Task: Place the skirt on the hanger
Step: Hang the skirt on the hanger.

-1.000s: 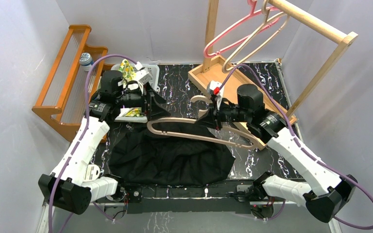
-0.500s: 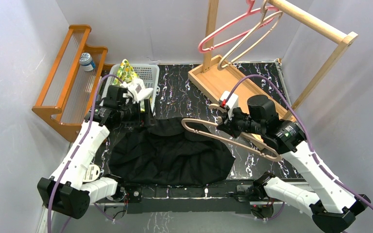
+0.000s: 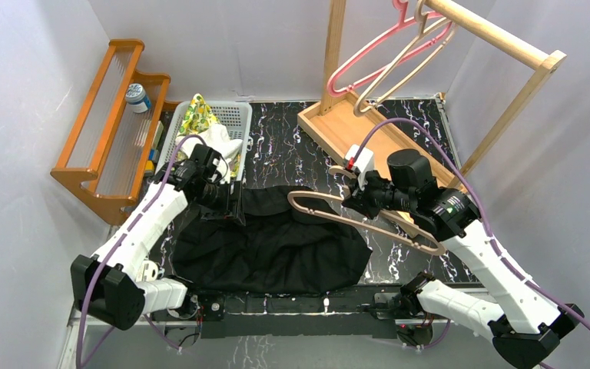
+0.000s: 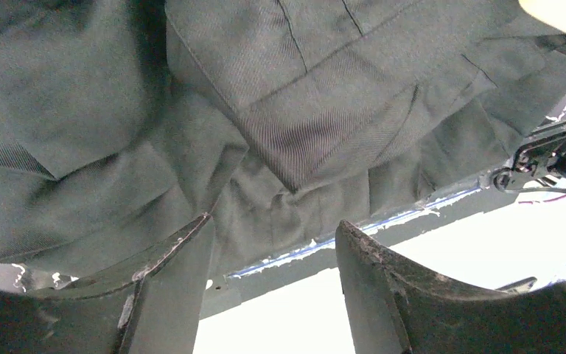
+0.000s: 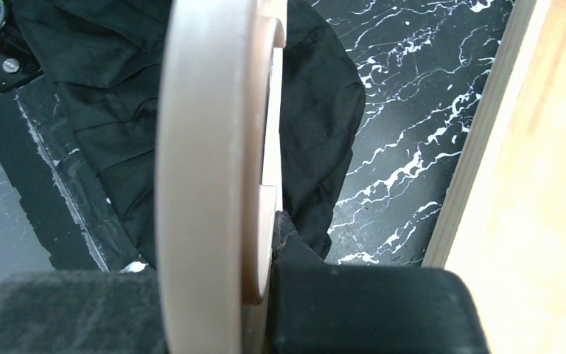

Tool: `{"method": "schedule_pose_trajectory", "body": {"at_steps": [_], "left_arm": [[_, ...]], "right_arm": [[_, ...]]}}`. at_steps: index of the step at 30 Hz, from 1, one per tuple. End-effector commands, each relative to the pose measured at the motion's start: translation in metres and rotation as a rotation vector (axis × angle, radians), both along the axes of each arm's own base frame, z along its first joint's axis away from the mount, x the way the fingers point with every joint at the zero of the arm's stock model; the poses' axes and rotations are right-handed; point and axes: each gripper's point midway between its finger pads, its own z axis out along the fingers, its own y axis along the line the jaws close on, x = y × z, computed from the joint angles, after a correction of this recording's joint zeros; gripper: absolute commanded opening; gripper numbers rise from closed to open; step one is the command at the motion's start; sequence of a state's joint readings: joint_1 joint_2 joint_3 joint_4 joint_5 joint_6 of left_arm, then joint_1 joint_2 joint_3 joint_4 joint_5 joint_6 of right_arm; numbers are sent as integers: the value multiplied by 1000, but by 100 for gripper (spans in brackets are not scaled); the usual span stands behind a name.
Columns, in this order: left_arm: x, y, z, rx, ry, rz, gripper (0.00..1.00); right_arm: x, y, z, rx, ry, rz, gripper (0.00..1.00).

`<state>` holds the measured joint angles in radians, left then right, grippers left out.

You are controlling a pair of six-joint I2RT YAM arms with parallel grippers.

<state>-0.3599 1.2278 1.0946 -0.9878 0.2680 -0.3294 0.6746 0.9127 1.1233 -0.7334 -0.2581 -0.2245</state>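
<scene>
One white basket (image 3: 234,117), patterned cloth (image 3: 195,115) inside, skirt (image 3: 276,246) outside

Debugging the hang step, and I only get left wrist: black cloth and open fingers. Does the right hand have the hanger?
Observer: Yes. The right hand is shut on the beige hanger, whose left end is over the far right part of the skirt.
Operator: Where on the skirt is the left hand?
Observer: The left hand is at its far left edge, beside the white basket.
Operator: Any cloth on the hanger yet?
Observer: None that I can see. The skirt lies spread on the table.
</scene>
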Motion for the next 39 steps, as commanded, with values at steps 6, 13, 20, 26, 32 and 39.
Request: {"method": "schedule_pose_trajectory", "body": {"at_steps": [6, 13, 20, 26, 32, 39], "left_arm": [[46, -1, -3, 50, -105, 102, 51], [59, -6, 6, 20, -173, 97, 49], [48, -21, 9, -73, -159, 24, 62], [43, -20, 2, -70, -142, 21, 57], [35, -14, -1, -42, -126, -9, 59], [49, 0, -2, 39, -177, 66, 50]], "right_arm": [[-4, 12, 33, 99, -54, 49, 0], [-4, 13, 36, 124, -51, 40, 0], [-4, 15, 35, 123, -46, 48, 0], [-2, 17, 33, 119, -46, 57, 0], [0, 18, 32, 114, -50, 61, 0], [-3, 21, 32, 116, -43, 85, 0]]}}
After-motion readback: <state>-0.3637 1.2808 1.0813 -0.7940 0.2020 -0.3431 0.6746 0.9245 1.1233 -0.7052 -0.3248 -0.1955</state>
